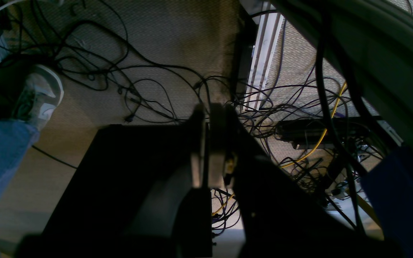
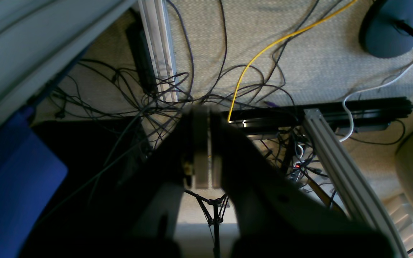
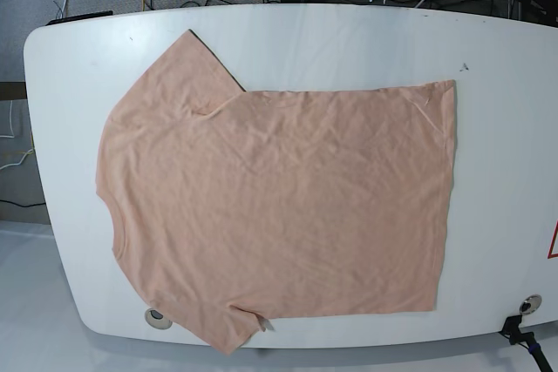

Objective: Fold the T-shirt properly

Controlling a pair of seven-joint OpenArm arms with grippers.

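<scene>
Left gripper (image 1: 208,143): hanging in the middle of its wrist view, fingers standing nearly together, a thin slit showing between them, holding nothing visible. Right gripper (image 2: 202,147): pointing away from its wrist camera, fingers likewise narrow, a slim gap showing between them, nothing visible in the grip.

T-shirt (image 3: 288,198), salmon-pink, one: lying spread and lightly wrinkled on the white table (image 3: 506,172), below both grippers in the base view and apart from them. One sleeve is reaching up toward the right gripper's side; the other is pointing down, bunching at its inner corner and running past the table's lower edge. The neckline is facing left, the hem right, on the left gripper's side.

Cables, dark, many: tangling on the floor beyond the grippers in both wrist views. Yellow cable (image 2: 256,53), one: curving beyond the right gripper.
</scene>
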